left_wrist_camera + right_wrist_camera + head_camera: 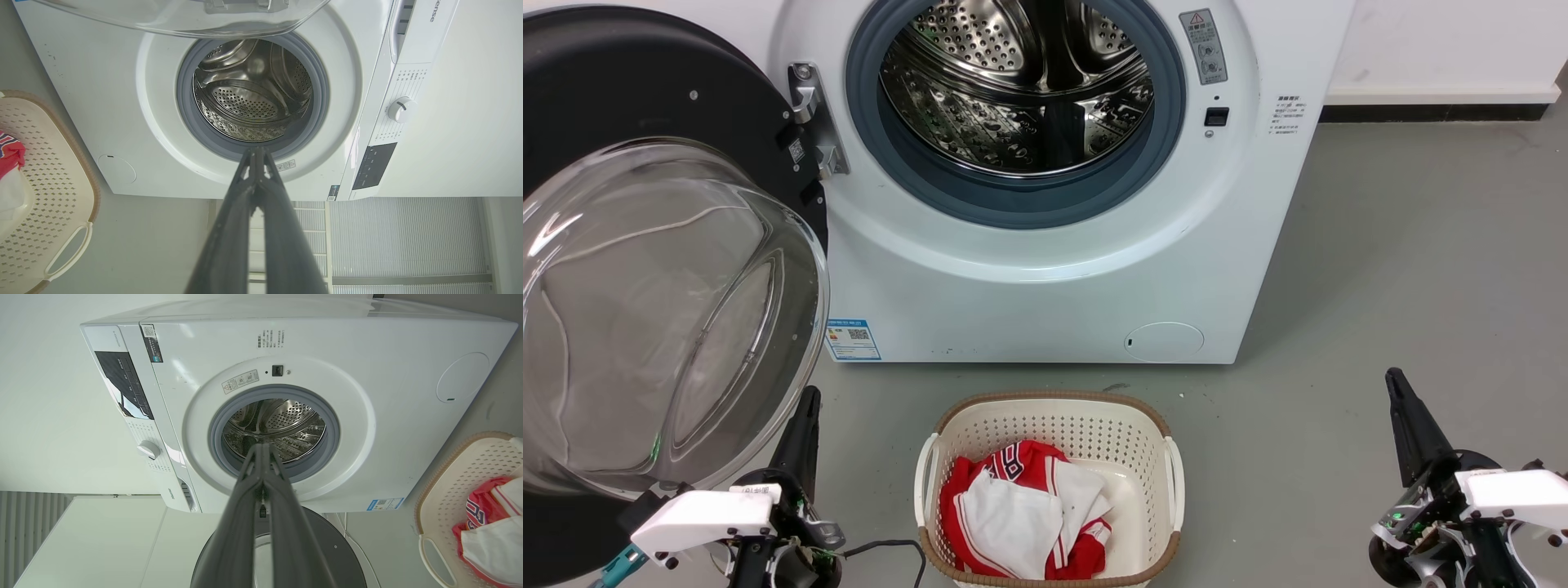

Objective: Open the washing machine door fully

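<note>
The white washing machine (1045,278) stands ahead with its steel drum (1021,82) exposed. Its door (645,106), a black disc with a bulging clear glass bowl (662,318), is swung wide out to the left on its hinge (810,114). My left gripper (809,396) sits low just right of the glass bowl, shut and holding nothing; in the left wrist view the gripper (256,150) points at the drum, the bowl's rim (184,20) above. My right gripper (1393,377) rests at the lower right, shut and empty, far from the door. The door's black rim (339,555) shows behind the shut right gripper (262,446).
A cream perforated laundry basket (1045,425) holding red and white clothes (1021,506) sits on the grey floor right before the machine, between my grippers. Bare floor (1421,245) stretches right of the machine. A white wall with a dark skirting (1429,110) runs behind.
</note>
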Available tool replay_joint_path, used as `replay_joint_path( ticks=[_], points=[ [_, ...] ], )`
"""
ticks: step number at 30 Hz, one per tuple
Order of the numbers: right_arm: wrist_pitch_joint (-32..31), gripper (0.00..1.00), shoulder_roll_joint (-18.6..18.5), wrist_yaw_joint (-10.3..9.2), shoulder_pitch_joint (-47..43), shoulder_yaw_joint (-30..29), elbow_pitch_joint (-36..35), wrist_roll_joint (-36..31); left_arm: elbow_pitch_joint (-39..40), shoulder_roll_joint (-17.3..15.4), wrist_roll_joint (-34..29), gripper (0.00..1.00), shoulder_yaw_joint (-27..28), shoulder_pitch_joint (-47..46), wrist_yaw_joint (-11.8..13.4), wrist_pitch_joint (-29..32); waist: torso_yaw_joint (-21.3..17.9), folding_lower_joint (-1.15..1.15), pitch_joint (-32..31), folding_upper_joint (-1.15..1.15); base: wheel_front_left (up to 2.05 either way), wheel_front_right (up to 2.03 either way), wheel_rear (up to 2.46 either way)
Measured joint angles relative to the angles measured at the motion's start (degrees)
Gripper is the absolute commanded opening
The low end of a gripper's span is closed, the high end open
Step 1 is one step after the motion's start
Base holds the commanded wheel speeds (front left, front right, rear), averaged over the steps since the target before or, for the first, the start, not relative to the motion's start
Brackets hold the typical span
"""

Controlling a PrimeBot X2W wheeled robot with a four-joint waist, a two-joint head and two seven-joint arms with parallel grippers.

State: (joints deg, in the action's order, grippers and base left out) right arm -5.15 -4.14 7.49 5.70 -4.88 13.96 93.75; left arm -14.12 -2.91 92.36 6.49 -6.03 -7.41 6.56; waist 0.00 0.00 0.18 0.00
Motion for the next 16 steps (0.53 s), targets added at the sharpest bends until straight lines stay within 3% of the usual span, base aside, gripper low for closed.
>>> replay_joint_path(
  ticks=[16],
  points=[
    [-0.3,0.0,0.2,0.0,0.0,-0.2,0.0,-0.1,0.0,0.0,0.0,0.0,0.0,0.0,0.0,0.0,0.0,0.0,0.0,0.0,0.0,0.0,0.0]
  ],
)
